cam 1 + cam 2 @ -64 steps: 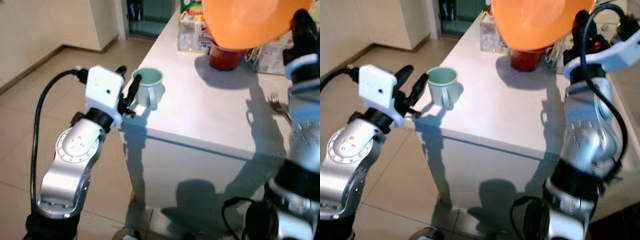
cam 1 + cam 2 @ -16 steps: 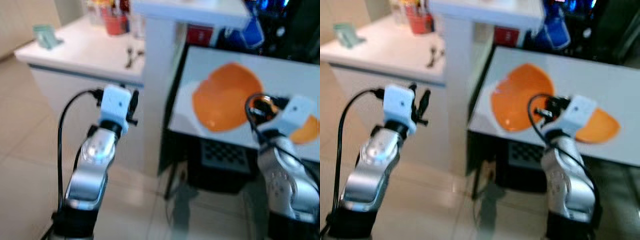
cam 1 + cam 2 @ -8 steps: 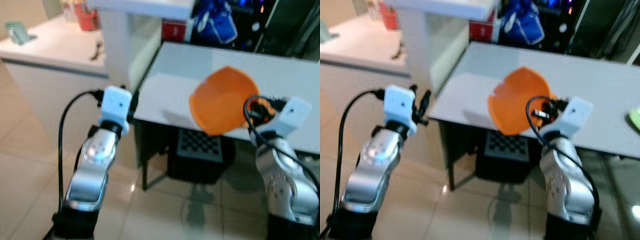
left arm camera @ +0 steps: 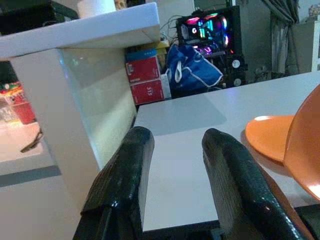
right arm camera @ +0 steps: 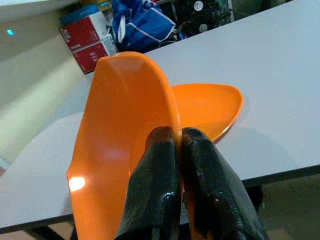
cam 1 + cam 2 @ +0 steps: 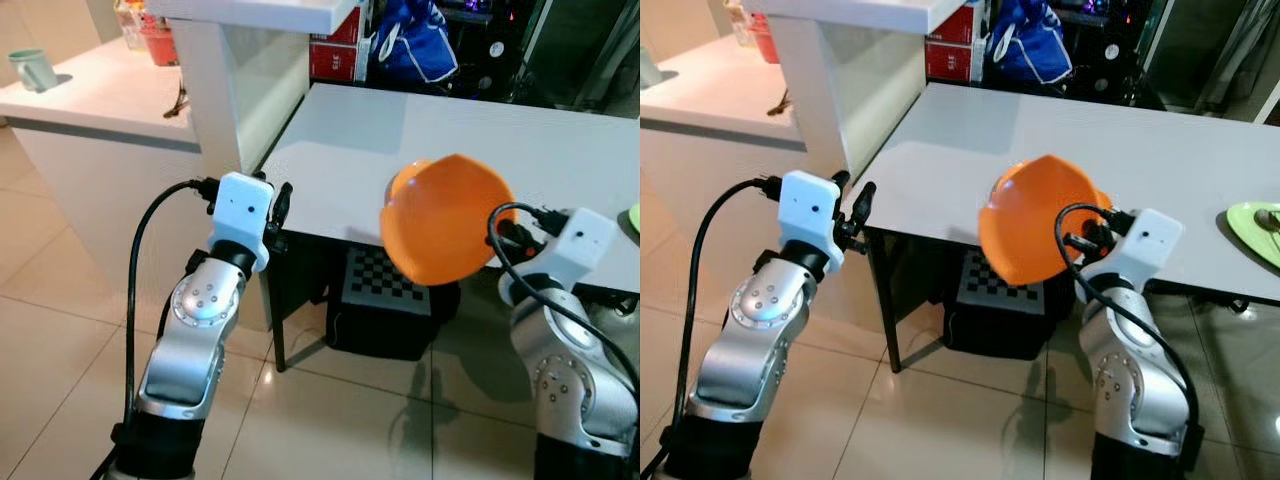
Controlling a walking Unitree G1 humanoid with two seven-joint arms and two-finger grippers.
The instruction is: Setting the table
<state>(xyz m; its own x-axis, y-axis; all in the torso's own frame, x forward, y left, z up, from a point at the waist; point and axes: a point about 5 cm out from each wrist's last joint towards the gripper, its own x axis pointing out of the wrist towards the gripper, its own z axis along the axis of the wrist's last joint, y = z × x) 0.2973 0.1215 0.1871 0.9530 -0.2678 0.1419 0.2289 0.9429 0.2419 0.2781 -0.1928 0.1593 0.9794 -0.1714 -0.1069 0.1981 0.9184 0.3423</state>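
I have the right gripper pinched tight on the rim of a glossy orange plastic bowl, one black finger on each face of the wall. The bowl is carried on edge, tipped nearly upright, in the air at the near edge of the grey rectangular dining table. In the right wrist view a second, flat orange plate lies on the tabletop just behind the held bowl; I cannot tell whether the two touch.

My left gripper is held up in front of the table's near left corner, its two black fingers parted with a clear gap and nothing between them. It is well apart from the bowl.

To the left of the table stands a white counter with a raised white shelf post. On the counter top I see a pale green mug at the far left, a red container further back, and dark cutlery lying near the post.

At the table's far right edge there is a lime green plate. A blue bag and red boxes sit behind the table. Under it stands a black box with a chequered top on the beige tiled floor.
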